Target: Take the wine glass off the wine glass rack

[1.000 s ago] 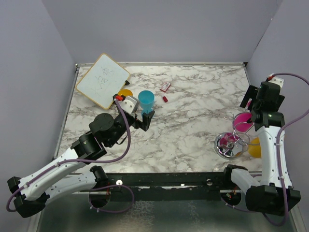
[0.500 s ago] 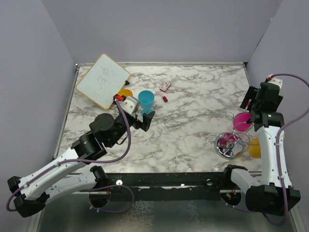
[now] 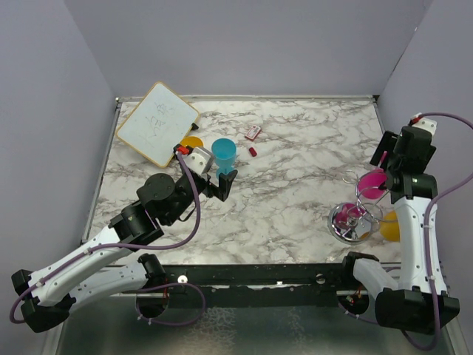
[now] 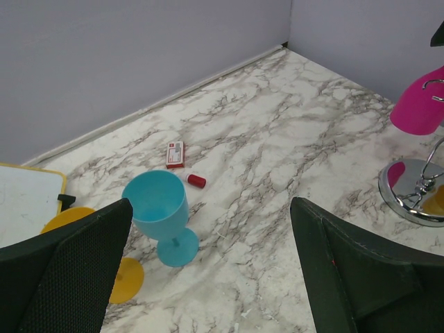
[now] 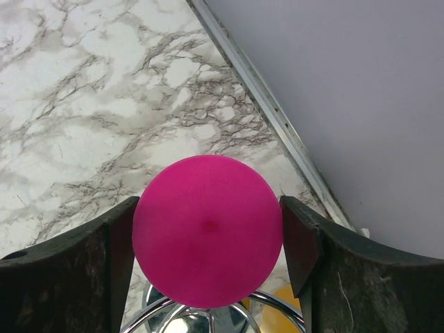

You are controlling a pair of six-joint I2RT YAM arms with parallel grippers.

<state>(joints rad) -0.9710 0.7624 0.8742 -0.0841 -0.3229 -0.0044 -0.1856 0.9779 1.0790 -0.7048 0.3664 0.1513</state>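
The right arm has shifted only slightly over the last second; the left has not budged. The right gripper has its fingers pressed against both sides of the pink wine glass, which hangs bowl-down between them on the wine glass rack, whose shiny base sits just below the fingers (the wire arms curl under the foot). The left gripper hovers with its fingers spread wide and nothing between them. A blue glass stands on the marble just ahead of its left finger.
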